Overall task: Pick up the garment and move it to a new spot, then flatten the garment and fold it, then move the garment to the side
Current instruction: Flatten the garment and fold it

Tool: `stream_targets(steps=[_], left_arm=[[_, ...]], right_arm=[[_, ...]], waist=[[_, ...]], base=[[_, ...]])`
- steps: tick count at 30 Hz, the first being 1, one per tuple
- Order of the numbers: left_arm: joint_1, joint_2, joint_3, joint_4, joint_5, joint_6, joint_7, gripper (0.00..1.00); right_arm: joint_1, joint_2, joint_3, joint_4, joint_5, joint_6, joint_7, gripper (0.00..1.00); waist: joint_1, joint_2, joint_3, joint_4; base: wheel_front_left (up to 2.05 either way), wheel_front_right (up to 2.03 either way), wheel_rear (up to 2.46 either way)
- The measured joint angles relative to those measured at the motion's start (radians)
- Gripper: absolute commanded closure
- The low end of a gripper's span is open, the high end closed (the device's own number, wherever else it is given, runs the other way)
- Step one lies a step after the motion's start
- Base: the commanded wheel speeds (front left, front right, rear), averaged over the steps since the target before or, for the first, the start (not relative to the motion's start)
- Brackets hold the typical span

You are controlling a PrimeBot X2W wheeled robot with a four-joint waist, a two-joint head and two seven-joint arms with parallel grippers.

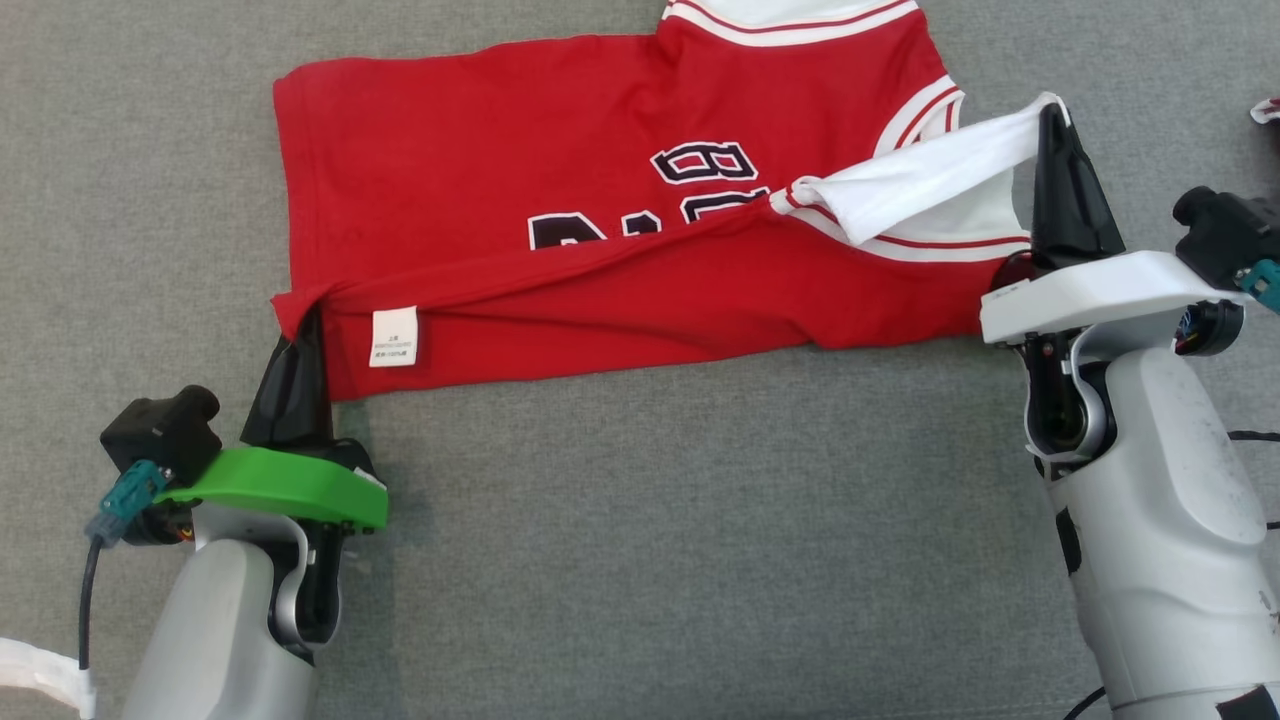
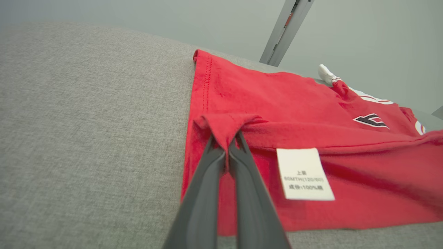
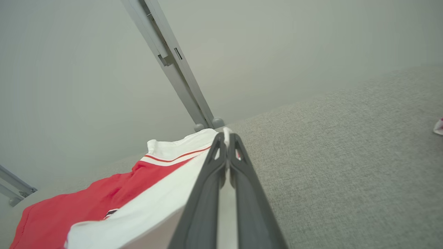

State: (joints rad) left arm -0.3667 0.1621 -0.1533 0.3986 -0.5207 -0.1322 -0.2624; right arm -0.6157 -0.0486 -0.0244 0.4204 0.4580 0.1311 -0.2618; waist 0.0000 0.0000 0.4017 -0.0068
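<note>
Left hand (image 1: 312,318) pinching garment (image 1: 480,190) hem corner, right hand (image 1: 1050,118) pinching sleeve edge, grey surface (image 1: 650,530) open nearside

One garment (image 1: 500,150) is counted, a red jersey bearing one white label (image 1: 393,337). Two grippers are counted: the left gripper (image 1: 308,325) and the right gripper (image 1: 1050,112). One red-and-white scrap (image 1: 1267,108) is noted at the right edge, all on one grey counter (image 1: 700,550).

The garment (image 1: 600,200) is soft, matt red cloth with a smooth white label (image 1: 393,337). The tabletop (image 1: 650,520) is covered in coarse grey woven fabric. The left end effector (image 1: 310,325) looks like matt dark plastic.
</note>
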Motion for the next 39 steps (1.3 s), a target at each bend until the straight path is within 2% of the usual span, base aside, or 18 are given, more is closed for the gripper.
stream_targets(steps=[1, 2, 3, 10, 17, 21, 27, 28, 29, 30, 31, 32, 39], left_arm=[[-0.003, 0.0, 0.0, 0.002, 0.0, 0.0, 0.0, 1.0], [-0.005, 0.0, -0.001, 0.003, 0.0, 0.0, 0.0, 0.73], [-0.007, -0.002, 0.0, 0.005, 0.0, 0.0, 0.0, 0.0], [0.026, -0.022, 0.013, -0.031, 0.033, 0.0, 0.0, 0.0], [0.06, -0.029, 0.019, 0.022, 0.047, 0.0, 0.0, 0.0], [0.057, -0.027, 0.026, 0.078, 0.049, 0.0, 0.0, 0.0], [0.018, -0.023, -0.002, 0.176, 0.053, 0.0, -0.008, 0.0], [0.01, -0.023, -0.012, 0.193, 0.044, 0.0, -0.012, 0.0], [0.005, -0.023, -0.024, 0.209, 0.035, 0.0, -0.013, 0.03], [-0.005, -0.02, -0.038, 0.227, 0.026, 0.0, -0.014, 0.36], [-0.011, -0.018, -0.048, 0.239, 0.02, 0.0, -0.016, 0.62], [-0.016, -0.015, -0.062, 0.251, 0.009, 0.001, -0.018, 1.0], [-0.026, 0.0, -0.129, 0.271, -0.071, 0.003, -0.012, 1.0]], right_arm=[[-0.009, 0.001, -0.003, 0.007, -0.004, 0.0, 0.0, 0.93], [-0.016, 0.0, -0.005, 0.011, -0.012, 0.0, 0.0, 0.6], [-0.02, -0.002, 0.002, 0.016, -0.029, 0.0, 0.0, 0.0], [0.021, -0.002, -0.027, -0.03, -0.202, 0.0, 0.0, 0.0], [0.145, -0.001, -0.057, -0.04, -0.307, 0.0, 0.0, 0.0], [0.169, -0.001, -0.087, 0.008, -0.347, 0.0, 0.0, 0.0], [0.152, -0.001, -0.083, 0.155, -0.381, 0.0, -0.003, 0.0], [0.14, -0.004, -0.072, 0.176, -0.381, 0.0, -0.003, 0.07], [0.131, -0.003, -0.063, 0.195, -0.38, 0.0, -0.004, 0.67], [0.126, -0.004, -0.053, 0.208, -0.377, 0.0, -0.005, 1.0], [0.122, -0.004, -0.046, 0.217, -0.374, 0.0, -0.007, 1.0], [0.116, -0.004, -0.042, 0.224, -0.37, 0.0, -0.007, 1.0], [0.113, -0.002, -0.046, 0.211, -0.34, 0.0, -0.002, 1.0]], waist=[[0.0, 0.0, 0.002, 0.001], [0.0, 0.0, 0.004, 0.001], [0.0, 0.0, 0.003, 0.001], [0.0, 0.0, -0.009, 0.005], [0.0, 0.0, -0.016, 0.004], [0.0, 0.0, -0.01, -0.001], [0.0, 0.0, -0.004, -0.001], [0.0, 0.0, -0.005, 0.001], [0.0, 0.0, -0.006, 0.002], [0.0, 0.0, -0.007, 0.003], [-0.0001, 0.0, -0.009, 0.004], [-0.0001, 0.0, -0.011, 0.005], [0.0, 0.0, -0.037, 0.011]], base=[[0.0, 0.0, 0.0], [0.0, 0.0, 0.0], [0.0, 0.0, 0.0], [0.0, 0.0, 0.0], [0.0, 0.0, 0.0], [0.0, 0.0, 0.0], [0.0, 0.0, 0.0], [0.0, 0.0, 0.0], [0.0, 0.0, 0.0], [0.0, 0.0, 0.0], [0.0, 0.0, 0.0], [0.0, 0.0, 0.0], [0.0, 0.0, 0.0]])
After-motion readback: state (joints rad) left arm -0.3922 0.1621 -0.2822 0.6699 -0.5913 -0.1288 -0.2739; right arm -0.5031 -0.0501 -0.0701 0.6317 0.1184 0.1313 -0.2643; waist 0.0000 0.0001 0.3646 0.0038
